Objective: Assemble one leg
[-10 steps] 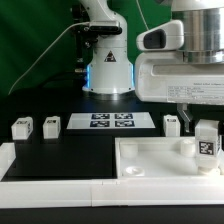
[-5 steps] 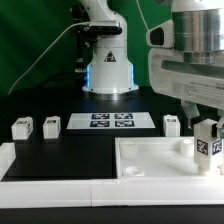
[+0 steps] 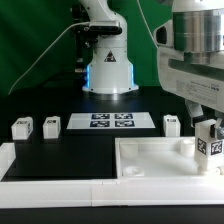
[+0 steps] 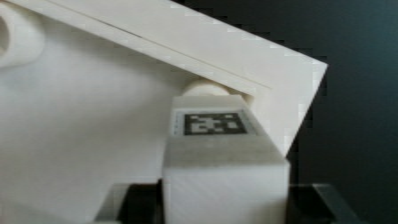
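Observation:
My gripper (image 3: 208,128) is shut on a leg (image 3: 209,143), a white block with a black-and-white tag, and holds it upright at the exterior view's right over the near right corner of the large flat white square part (image 3: 160,160). In the wrist view the leg (image 4: 224,150) runs between the dark fingers (image 4: 139,204), and its rounded tip sits at the corner of the square part (image 4: 107,110). Three more legs lie on the black table: two at the left (image 3: 21,127) (image 3: 52,124) and one at the right (image 3: 171,124).
The marker board (image 3: 111,122) lies on the table in front of the robot base (image 3: 108,70). A white rim (image 3: 50,185) borders the table's near and left sides. A round socket (image 4: 18,40) of the square part shows in the wrist view.
The gripper with the leg has turned in place, mostly over the first half second, then only slightly.

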Controlling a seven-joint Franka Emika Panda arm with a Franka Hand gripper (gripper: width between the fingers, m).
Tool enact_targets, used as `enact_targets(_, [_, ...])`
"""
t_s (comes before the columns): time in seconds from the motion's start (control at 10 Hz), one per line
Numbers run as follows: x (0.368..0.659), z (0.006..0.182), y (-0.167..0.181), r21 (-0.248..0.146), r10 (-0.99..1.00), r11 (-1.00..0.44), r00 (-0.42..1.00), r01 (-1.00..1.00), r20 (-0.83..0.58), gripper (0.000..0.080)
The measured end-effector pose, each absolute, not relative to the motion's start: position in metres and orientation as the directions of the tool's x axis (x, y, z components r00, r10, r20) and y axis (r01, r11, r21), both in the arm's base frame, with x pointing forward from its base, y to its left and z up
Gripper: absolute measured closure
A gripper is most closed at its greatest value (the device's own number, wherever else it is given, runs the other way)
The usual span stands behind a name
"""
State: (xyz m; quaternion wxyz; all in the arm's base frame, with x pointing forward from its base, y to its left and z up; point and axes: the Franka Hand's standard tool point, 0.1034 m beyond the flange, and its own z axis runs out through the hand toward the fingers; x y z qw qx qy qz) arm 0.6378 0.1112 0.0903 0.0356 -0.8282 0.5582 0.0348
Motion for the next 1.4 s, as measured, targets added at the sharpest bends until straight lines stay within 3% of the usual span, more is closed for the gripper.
enact_targets(0.2, [0.6374,0.0896,0.1125,-0.024,-0.904,-0.417,0.417,-0.909,-0.097,0.0225])
enact_targets(0.3, [0.6371,0.0880,0.1120,-0.033,-0.851,-0.516,0.517,-0.856,-0.093,0.0225])
enact_targets(0.4, [0.6368,0.0872,0.1115,-0.046,-0.759,-0.644,0.645,-0.764,-0.087,0.0165])
enact_targets(0.9, [0.6354,0.0860,0.1156,-0.081,-0.318,-0.944,0.947,-0.321,-0.053,0.0151])
enact_targets(1.4, [0.6376,0.0874,0.1112,-0.088,0.250,-0.965,0.968,0.249,0.000,0.0151])
